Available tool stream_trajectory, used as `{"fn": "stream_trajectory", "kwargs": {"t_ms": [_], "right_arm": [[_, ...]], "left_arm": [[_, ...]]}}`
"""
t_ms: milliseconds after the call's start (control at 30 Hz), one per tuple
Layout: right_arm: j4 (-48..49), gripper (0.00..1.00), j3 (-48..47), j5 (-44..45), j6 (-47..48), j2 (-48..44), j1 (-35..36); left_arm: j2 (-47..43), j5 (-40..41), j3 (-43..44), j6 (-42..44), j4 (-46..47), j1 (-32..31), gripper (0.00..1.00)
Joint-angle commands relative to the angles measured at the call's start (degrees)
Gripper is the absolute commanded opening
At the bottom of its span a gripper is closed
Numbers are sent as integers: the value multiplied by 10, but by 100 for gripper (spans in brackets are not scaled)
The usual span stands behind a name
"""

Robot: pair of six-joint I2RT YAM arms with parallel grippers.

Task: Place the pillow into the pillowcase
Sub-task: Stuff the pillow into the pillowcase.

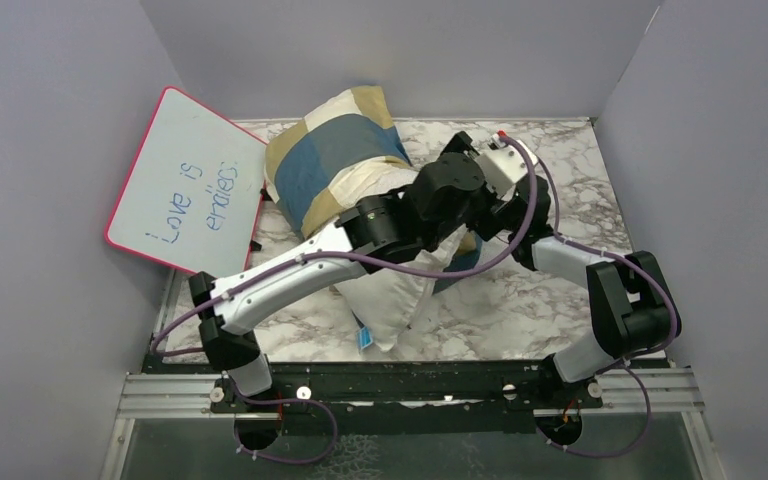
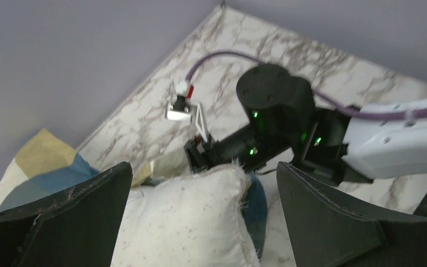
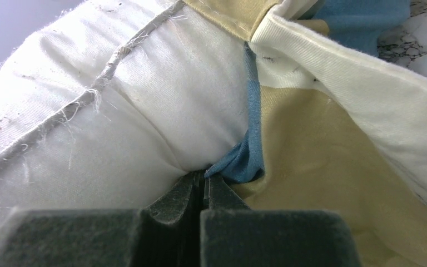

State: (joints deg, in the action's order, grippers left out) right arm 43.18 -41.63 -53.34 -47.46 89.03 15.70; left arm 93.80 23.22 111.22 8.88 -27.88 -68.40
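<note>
Marble table (image 1: 520, 300): the pillowcase (image 1: 335, 150) lies on it with its far end pointing away from both hands and the pillow (image 1: 390, 290) part-way in. We read the far half as covered. The end nearest the arm bases, with the blue tag (image 1: 365, 338), is bare. The long axis of both runs away from the bases, tilted a little to the left.

Left gripper (image 2: 203, 189): jaws wide apart, holding nothing. A frayed white corner of the pillow sits straight ahead of it, between the two fingers. We see no contact with either.

Right gripper (image 3: 204, 181): jaws together, clamped on a blue fold of the pillowcase rim. The pillow bulges just to its left and a tan panel lies to its right.

Judgement: the left hand is the free one and sits right at bare pillow, with the pinned rim just beyond it. A push along the long axis, into the case, looks like the next move, with the right hand holding the rim.
</note>
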Motion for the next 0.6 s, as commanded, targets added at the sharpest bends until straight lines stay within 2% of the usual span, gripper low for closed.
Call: {"fn": "stream_trajectory", "kwargs": {"t_ms": [0, 167, 200, 233, 267, 333, 367, 433, 567], "right_arm": [[11, 0, -8, 21, -3, -13, 1], [42, 0, -1, 14, -20, -9, 1], [46, 0, 1, 14, -20, -11, 1], [54, 0, 4, 17, -21, -16, 1], [61, 0, 10, 23, -21, -24, 1], [85, 0, 29, 36, -19, -44, -3], [117, 0, 52, 40, -23, -53, -5], [222, 0, 96, 43, -46, -65, -8], [430, 0, 144, 22, -68, -57, -9]], "left_arm": [[35, 27, -27, 10, -117, 20, 98], [33, 22, -89, -17, -119, 78, 98], [37, 31, -101, -19, -114, 98, 96], [43, 32, -114, -19, -108, 120, 89], [50, 15, -128, -18, -97, 146, 74], [63, -2, -171, -22, -56, 204, 28], [70, -17, -192, -22, -36, 228, 15], [93, -41, -222, -35, -4, 266, 8], [143, -58, -251, -45, 26, 292, 3]]}}
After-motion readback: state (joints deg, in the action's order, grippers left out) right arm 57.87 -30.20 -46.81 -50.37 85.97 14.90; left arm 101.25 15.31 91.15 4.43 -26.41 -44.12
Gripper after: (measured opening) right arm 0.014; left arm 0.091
